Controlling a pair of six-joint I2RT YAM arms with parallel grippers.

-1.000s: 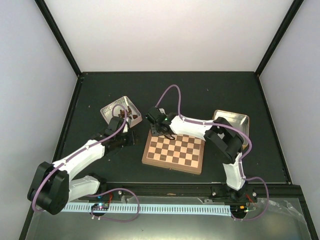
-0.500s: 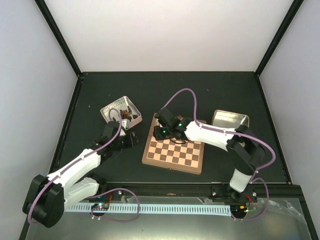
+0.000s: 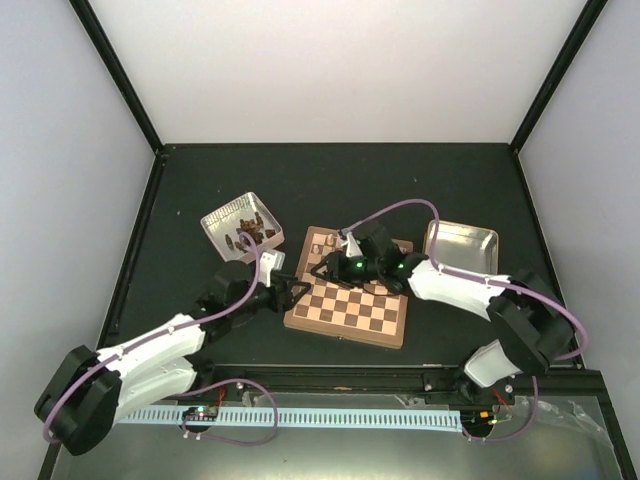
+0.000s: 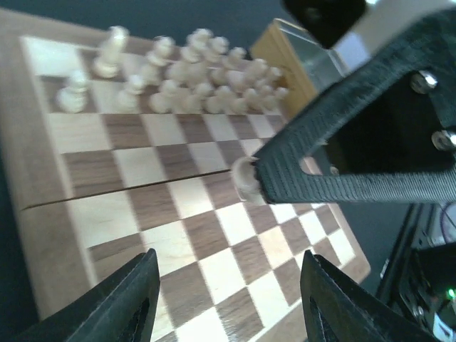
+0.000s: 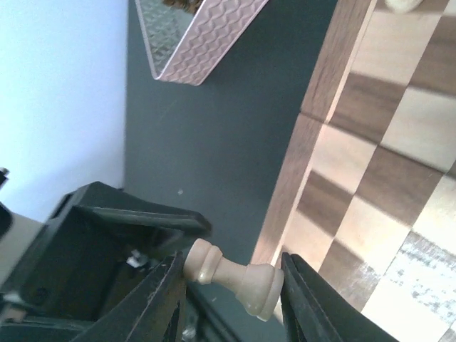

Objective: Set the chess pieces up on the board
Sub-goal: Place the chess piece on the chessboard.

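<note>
The board [image 3: 350, 310] lies mid-table, with several cream chess pieces [image 3: 322, 241] crowded along its far edge; they show as a blurred cluster [image 4: 199, 75] in the left wrist view. My right gripper [image 3: 323, 268] hangs over the board's left side, shut on a cream rook-like chess piece [image 5: 231, 276] that lies sideways between its fingers. The left wrist view shows that piece [image 4: 246, 178] at the tip of the right gripper's black finger [image 4: 342, 164]. My left gripper [image 3: 292, 290] is at the board's left rim, open, with only board squares between its fingers [image 4: 132, 299].
A metal tin [image 3: 225, 215] holding dark pieces [image 3: 250, 229] stands behind and left of the board, and its patterned wall [image 5: 206, 39] shows in the right wrist view. A second tin [image 3: 461, 246] sits at the board's right. Cables loop above both arms.
My left gripper has left the tin and come over to the board's left rim. My right gripper has moved from the far left corner toward the near side, piece in its jaws.
</note>
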